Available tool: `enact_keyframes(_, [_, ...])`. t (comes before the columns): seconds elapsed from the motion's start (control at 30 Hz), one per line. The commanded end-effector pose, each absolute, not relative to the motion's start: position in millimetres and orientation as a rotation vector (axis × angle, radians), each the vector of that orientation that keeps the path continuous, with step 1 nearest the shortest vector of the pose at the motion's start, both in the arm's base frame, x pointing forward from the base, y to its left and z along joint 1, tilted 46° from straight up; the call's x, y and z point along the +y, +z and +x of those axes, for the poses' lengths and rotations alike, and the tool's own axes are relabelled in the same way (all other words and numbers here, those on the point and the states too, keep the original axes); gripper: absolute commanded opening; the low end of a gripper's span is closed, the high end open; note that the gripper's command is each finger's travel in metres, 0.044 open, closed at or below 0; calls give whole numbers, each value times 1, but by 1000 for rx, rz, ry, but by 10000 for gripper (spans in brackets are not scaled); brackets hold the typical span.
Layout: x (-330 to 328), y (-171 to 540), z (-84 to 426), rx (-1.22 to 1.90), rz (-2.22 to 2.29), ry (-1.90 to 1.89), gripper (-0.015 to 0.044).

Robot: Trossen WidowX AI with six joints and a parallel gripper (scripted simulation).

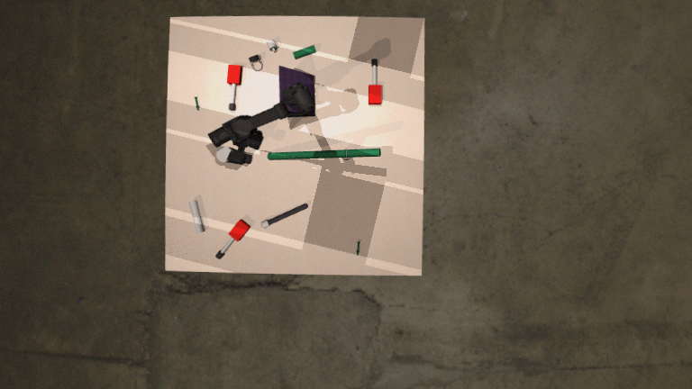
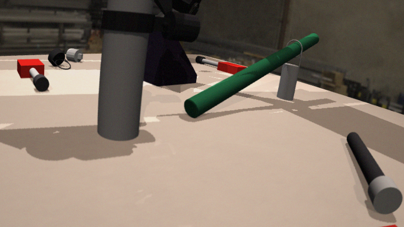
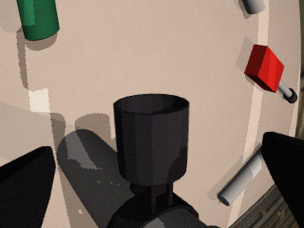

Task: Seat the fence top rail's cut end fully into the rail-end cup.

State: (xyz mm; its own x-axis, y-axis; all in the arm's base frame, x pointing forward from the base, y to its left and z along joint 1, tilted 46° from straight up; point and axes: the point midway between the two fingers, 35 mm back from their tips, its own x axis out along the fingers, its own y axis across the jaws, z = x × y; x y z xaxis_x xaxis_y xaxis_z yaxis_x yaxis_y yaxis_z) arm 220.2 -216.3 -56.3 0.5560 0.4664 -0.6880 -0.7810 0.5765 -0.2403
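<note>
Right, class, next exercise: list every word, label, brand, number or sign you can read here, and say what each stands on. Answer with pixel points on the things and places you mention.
There are none to read.
The big post (image 2: pixel 120 84), the green rail (image 1: pixel 305 154) (image 2: pixel 250 77) (image 3: pixel 40 19) and the rail-end cup (image 2: pixel 184 27) (image 3: pixel 152 147) show no lettering.
The background shelving (image 2: pixel 44 19) is too blurred to tell.

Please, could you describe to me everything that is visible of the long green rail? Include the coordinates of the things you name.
The rail (image 1: pixel 301 154) (image 2: pixel 238 84) (image 3: pixel 40 19) is a straight, round green bar with a smooth, slightly glossy surface. It slopes: the flat-cut end near the big post (image 2: pixel 120 79) is low, by the table top; the far end is raised, passing through the thin wire loop (image 2: pixel 301 52) on the short grey post (image 2: pixel 288 81). Whether the low end touches the table is unclear.
</note>
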Motion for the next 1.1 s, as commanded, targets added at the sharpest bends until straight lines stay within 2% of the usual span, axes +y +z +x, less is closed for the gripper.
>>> enact_keyframes(0.0, [-213, -61, 220, 610, -564, 782, 440])
enact_keyframes(1.07, [-191, -95, 249, 610, -565, 781, 440])
